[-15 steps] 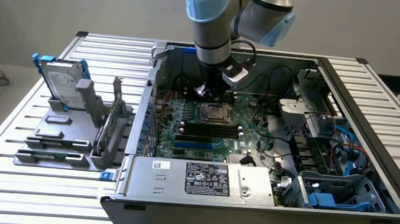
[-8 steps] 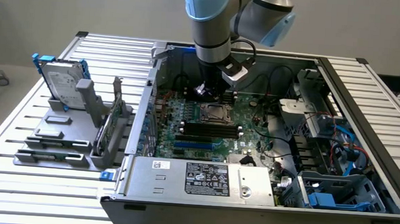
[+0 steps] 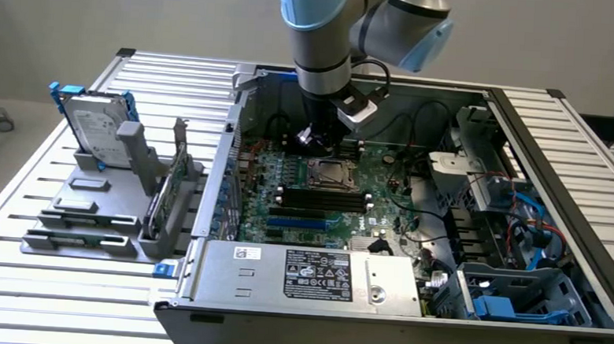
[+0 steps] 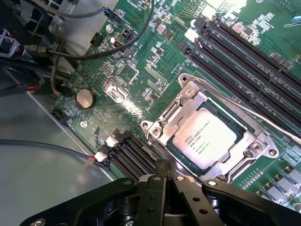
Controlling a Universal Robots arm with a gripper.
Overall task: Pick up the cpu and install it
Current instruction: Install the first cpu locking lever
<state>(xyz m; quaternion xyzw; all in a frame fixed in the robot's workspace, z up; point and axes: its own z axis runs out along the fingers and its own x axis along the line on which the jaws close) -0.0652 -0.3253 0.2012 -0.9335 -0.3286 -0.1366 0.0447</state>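
The cpu is seen seated in the motherboard socket; it is judged light, stiff, slippery-topped, fragile, best held by opposite edges; the gripper is pressed together, empty

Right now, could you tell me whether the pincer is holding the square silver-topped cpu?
No, the square silver-topped cpu lies in the metal socket frame on the green motherboard, apart from the shut pincer.

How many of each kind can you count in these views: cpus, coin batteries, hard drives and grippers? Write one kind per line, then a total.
cpu: 1
coin battery: 1
hard drive: 1
gripper: 1
Total: 4
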